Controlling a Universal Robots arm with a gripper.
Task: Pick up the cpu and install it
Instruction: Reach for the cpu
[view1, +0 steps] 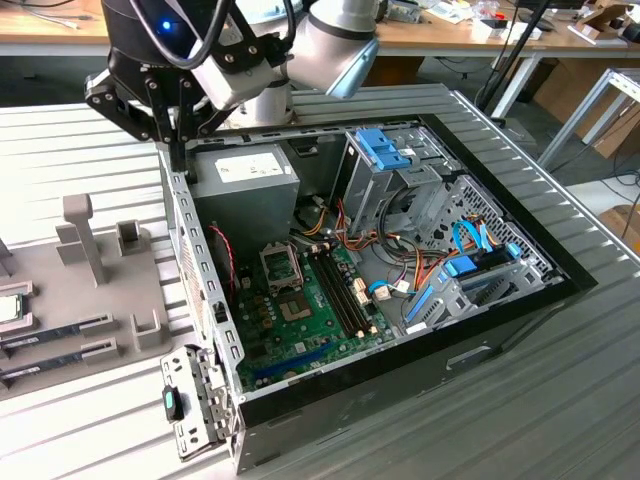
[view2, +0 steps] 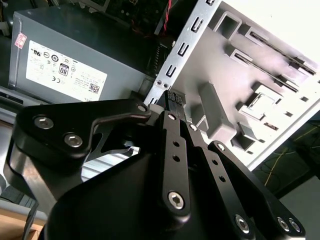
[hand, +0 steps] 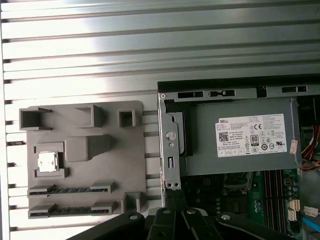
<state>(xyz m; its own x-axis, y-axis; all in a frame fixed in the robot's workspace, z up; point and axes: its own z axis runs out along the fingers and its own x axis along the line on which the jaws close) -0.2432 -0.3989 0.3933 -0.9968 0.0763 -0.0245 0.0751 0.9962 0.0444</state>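
Fingers (view2: 175, 145) pressed together, nothing between them. The gripper (view1: 178, 165) hangs over the case wall (view1: 190, 235), at the corner by the power supply (hand: 240, 137). Whether the tips touch that wall I cannot tell.

Well apart from it, cpu (hand: 46, 161) lies flat in a square pocket of the grey tray (hand: 87, 172), which sits beside the case on the slatted table (hand: 150, 50). Memory sticks (hand: 70, 190) lie in the tray's long slots near it.

Socket (view1: 294, 306) sits on the board inside the case, its frame apparently lifted.

Judgement: pickup not yet begun, cpu untouched in its pocket, nothing installed. Grasping it calls for fingers parted enough to straddle the chip and a square descent over the pocket. Pads belong on opposite edges, because the thin chip sits low between the pocket walls.
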